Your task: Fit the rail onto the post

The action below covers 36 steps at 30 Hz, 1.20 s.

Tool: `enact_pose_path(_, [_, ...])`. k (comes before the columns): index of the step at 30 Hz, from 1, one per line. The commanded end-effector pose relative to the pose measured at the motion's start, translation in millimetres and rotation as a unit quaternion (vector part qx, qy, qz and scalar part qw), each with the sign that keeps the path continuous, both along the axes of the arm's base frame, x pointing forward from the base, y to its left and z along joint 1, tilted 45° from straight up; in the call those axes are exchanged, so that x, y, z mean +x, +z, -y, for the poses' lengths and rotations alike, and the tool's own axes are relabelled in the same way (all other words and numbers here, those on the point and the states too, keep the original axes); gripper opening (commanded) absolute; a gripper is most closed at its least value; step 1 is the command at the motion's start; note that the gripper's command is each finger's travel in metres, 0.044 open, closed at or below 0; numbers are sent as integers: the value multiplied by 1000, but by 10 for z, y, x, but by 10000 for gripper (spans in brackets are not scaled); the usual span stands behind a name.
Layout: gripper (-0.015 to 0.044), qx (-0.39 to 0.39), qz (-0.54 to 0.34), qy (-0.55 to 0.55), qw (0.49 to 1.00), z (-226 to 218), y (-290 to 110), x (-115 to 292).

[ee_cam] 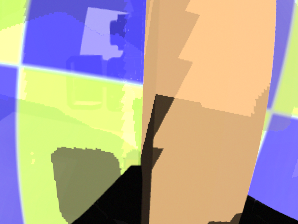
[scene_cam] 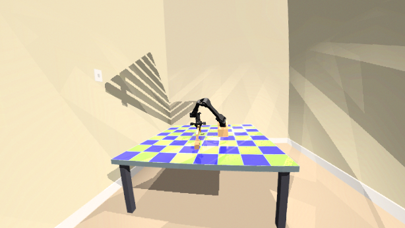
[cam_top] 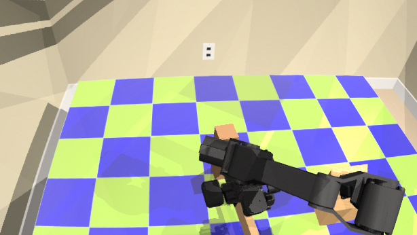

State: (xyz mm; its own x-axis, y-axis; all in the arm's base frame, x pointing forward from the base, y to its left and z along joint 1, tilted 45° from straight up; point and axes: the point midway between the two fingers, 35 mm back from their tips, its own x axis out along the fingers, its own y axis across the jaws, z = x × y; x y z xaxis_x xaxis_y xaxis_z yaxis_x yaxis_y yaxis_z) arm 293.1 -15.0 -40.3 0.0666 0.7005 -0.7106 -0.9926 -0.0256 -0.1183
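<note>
Rail [ee_cam: 213,96]: smooth pale wood, long and flat-faced, running over the checkered blue-and-green table [cam_top: 129,119]. Gripper [cam_top: 238,197], matte black, is clamped on the rail. A square-topped wooden block [cam_top: 227,132] shows beyond the forearm; pegs and holes cannot be made out. The arm hides most of the rail from above; a second wooden block [cam_top: 339,210] sits at its base.

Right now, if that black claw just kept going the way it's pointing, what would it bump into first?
The gripper points downward and is already shut on the wooden rail, which fills the space between its fingers. Past the rail, the checkered table looks next in line, though the gap is hard to judge.
</note>
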Motion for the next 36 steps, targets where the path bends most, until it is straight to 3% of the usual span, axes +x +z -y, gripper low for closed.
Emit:
enact_pose_path(1, [0,-1,3,-3,1000,36,1,16])
enact_pose_path(17, [0,-1,3,-3,1000,69,-29,20])
enact_pose_path(33, [420,0,0,0,1000,34,-32,5])
enact_pose_path(36, [440,0,0,0,1000,34,-32,5])
